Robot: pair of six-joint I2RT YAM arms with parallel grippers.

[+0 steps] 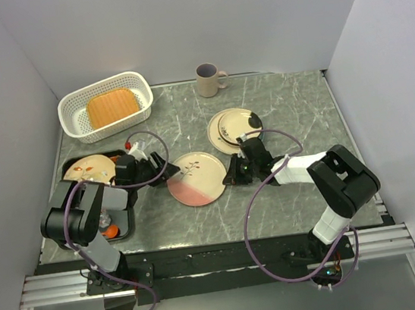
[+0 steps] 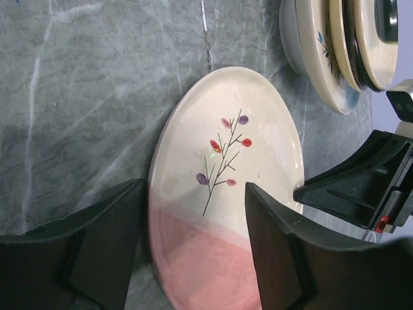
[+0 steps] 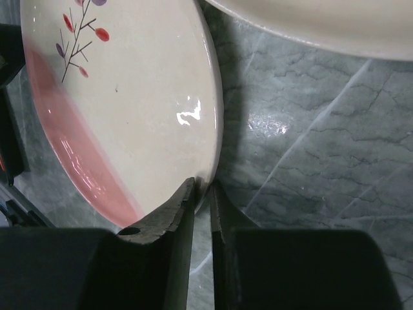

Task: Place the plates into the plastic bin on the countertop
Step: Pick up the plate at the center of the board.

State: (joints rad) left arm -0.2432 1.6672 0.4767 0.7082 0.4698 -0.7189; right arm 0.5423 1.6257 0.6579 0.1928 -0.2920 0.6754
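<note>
Half-pink plate (image 1: 196,178), twig motif: lay on the worktop (image 1: 293,105).
My right jaws: set narrow on this plate's right rim, with the edge caught between them.
My left jaws: stood wide at the plate's opposite rim, one to each side of the pink part. Whether they touched it, I could not tell.
Stack of plates (image 1: 231,130): just beyond the half-pink plate, to its right, apart from it.
Plastic bin (image 1: 74,120): well beyond the plate, far to its left, holding a tan-orange mat (image 1: 113,108).
Black tray (image 1: 122,204): left of the plate, bearing a cream plate (image 1: 88,169).
Mug (image 1: 209,80): far behind the plate.
</note>
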